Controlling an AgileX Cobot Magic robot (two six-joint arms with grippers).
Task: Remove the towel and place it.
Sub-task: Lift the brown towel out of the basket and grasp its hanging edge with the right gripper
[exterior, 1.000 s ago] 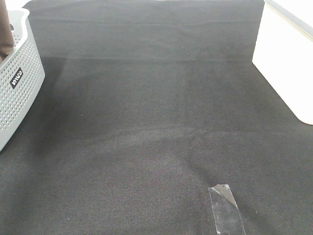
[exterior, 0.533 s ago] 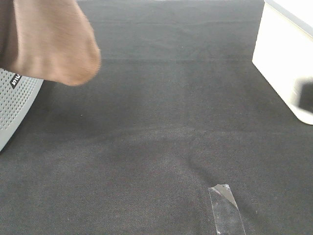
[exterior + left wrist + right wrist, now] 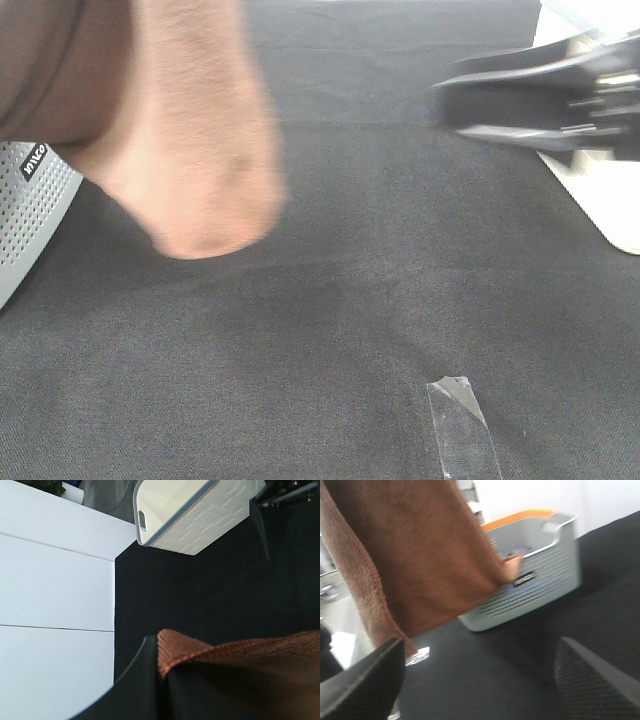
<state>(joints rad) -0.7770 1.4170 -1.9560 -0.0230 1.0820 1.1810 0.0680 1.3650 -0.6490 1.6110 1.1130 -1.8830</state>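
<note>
1. Left pincer (image 3: 161, 680): closed narrow on a hemmed edge of the brown towel (image 3: 240, 665). The cloth is nipped between its dark fingers.
2. Right pincer (image 3: 480, 680): jaws spread wide, with nothing between them and nothing touched. In the high view it is a blurred dark shape (image 3: 455, 103), on the far side of the desk from the grey basket (image 3: 30, 200).
3. Towel (image 3: 170, 120): hangs in the air over the black-covered desk (image 3: 330, 330), just beside the grey basket and overlapping its top rim in the high view. The image is blurred, so its lower edge is soft.
4. In the right wrist view the towel (image 3: 410, 555) hangs in front of the grey basket (image 3: 535, 590), covering one end of it. Cannot tell whether the cloth touches the basket.
5. Count:
   - pincers: 2
   - towel: 1
   - grey perforated basket: 1
   - white bin (image 3: 590, 190): 1, well apart from the grey basket
   - strip of clear tape (image 3: 462, 430): 1, flat on the desk and well apart from the grey basket
</note>
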